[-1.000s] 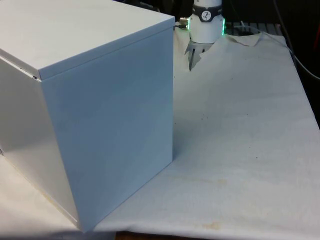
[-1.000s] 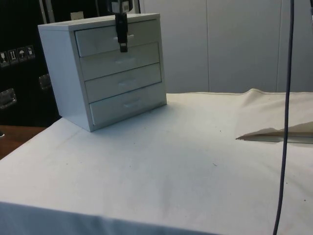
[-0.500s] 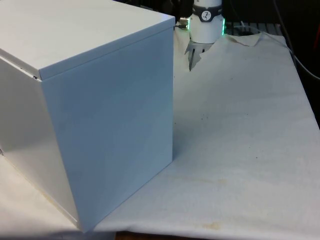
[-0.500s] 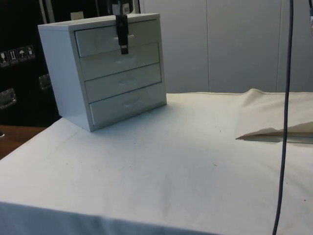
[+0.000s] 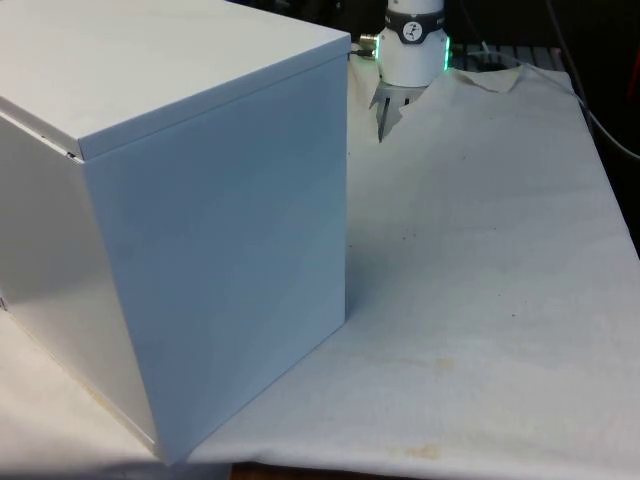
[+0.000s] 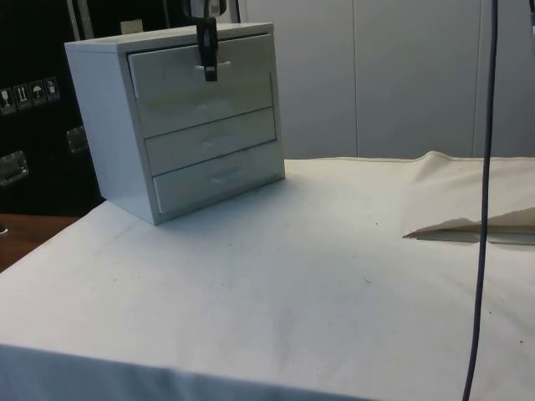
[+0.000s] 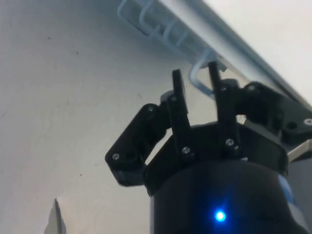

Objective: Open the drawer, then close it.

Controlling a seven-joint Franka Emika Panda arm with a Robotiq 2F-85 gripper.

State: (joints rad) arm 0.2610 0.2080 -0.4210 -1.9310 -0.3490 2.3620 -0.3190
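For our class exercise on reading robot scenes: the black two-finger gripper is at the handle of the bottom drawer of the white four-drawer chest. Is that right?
Not quite. The black two-finger gripper is at the handle of the top drawer of the white four-drawer chest, not the bottom one. The side view shows it.

A white cloth point(image 6: 276, 292) covers the table point(image 6: 33, 230), whose brown wooden edge peeks out at the side view's lower left. The cloth rucks up into a raised fold point(image 6: 468, 221) over on that view's right. Behind stand pale panelled walls point(image 6: 401, 75), meeting dark cabinets point(image 6: 38, 100) with small white stickers. A dark cable point(image 6: 485, 200) hangs down in the foreground. In the front view, black curtains point(image 5: 500, 20) close off the far end.
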